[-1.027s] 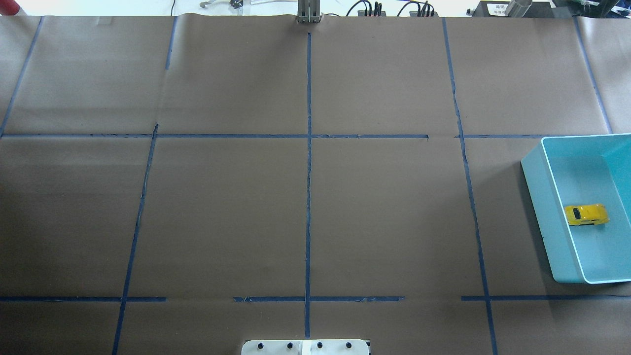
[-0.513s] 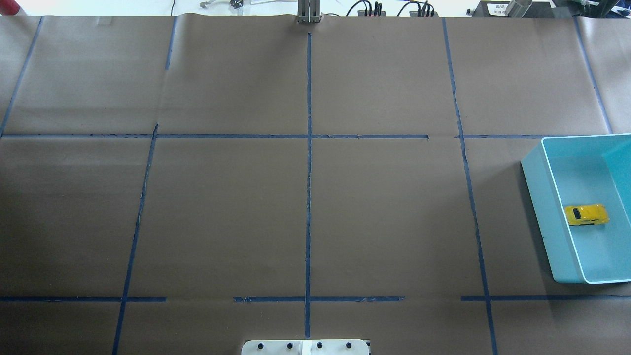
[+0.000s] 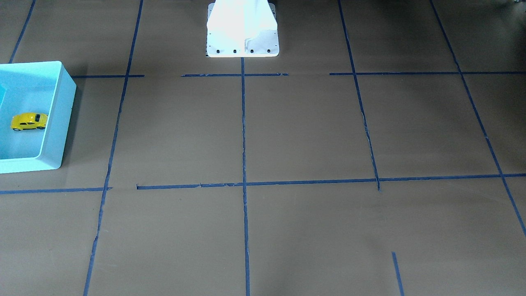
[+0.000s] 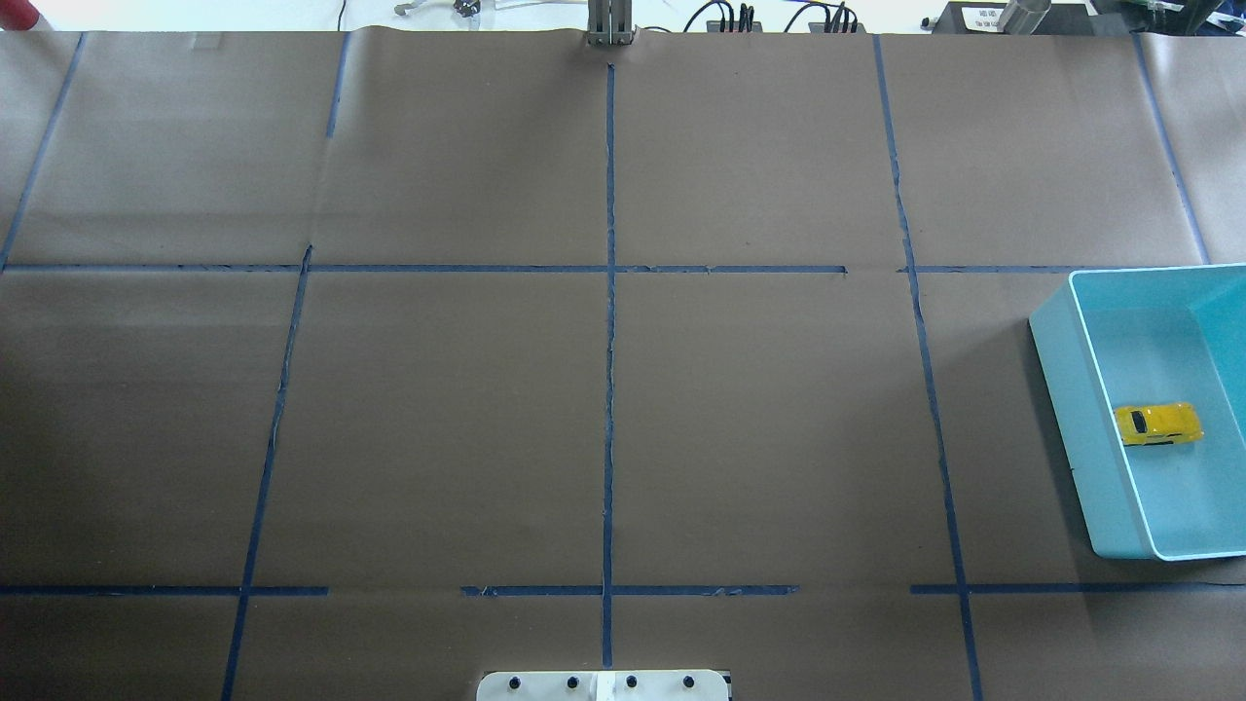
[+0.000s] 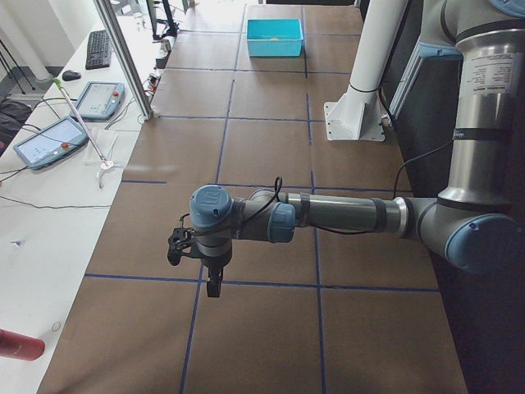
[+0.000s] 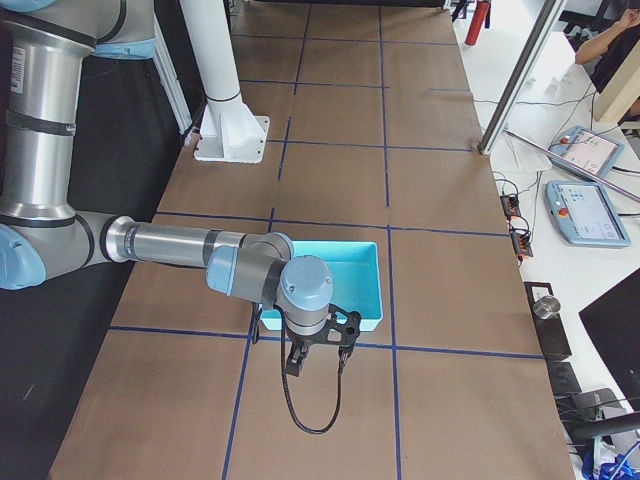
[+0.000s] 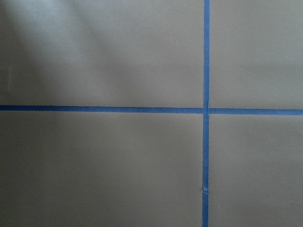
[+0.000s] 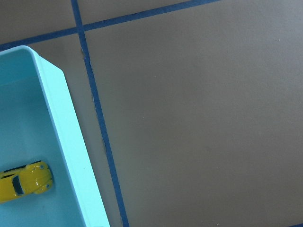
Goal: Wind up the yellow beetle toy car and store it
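The yellow beetle toy car (image 4: 1156, 424) rests upright on the floor of the turquoise bin (image 4: 1071, 419) at the table's right edge. It also shows in the front-facing view (image 3: 28, 121) and in the right wrist view (image 8: 26, 181). My right gripper (image 6: 317, 366) hangs above the table just outside the bin's near wall (image 6: 370, 290), apart from the car. My left gripper (image 5: 212, 285) hangs over bare table at the far left end. Both show only in the side views, so I cannot tell if they are open or shut.
Brown paper with a grid of blue tape lines (image 4: 609, 389) covers the table. The white robot base (image 3: 242, 28) stands at the robot's edge. Tablets and cables (image 5: 57, 135) lie on the side bench beyond the far edge.
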`<state>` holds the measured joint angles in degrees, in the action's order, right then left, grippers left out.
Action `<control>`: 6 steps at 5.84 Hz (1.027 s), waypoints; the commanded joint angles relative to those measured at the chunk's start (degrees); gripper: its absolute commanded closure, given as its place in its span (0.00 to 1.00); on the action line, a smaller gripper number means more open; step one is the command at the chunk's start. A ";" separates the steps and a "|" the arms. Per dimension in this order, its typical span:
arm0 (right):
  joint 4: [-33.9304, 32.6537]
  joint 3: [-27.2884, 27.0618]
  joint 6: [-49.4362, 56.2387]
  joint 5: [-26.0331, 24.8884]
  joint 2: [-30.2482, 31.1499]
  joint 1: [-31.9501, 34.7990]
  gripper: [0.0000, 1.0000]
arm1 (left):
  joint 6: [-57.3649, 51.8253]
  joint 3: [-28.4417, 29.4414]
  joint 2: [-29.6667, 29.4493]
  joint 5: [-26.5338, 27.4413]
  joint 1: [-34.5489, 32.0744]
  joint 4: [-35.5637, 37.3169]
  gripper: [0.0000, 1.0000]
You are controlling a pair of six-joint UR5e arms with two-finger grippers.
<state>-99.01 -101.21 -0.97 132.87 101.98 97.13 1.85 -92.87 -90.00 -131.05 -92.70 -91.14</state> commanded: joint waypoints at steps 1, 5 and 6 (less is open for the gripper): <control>0.57 -0.30 0.18 -0.33 -1.43 -2.28 0.00 | 0.00 0.06 0.00 0.00 -0.02 0.00 0.00; 0.66 -0.48 -0.34 0.29 -1.44 -2.29 0.00 | 0.00 0.23 -0.09 0.00 -0.02 0.00 0.00; 0.66 -0.48 -0.26 0.11 -1.44 -2.29 0.00 | 0.00 0.41 -0.18 0.00 0.07 0.00 0.00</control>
<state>-98.35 -101.66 -1.28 133.11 100.55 94.84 1.85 -92.59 -90.11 -131.05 -92.67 -91.14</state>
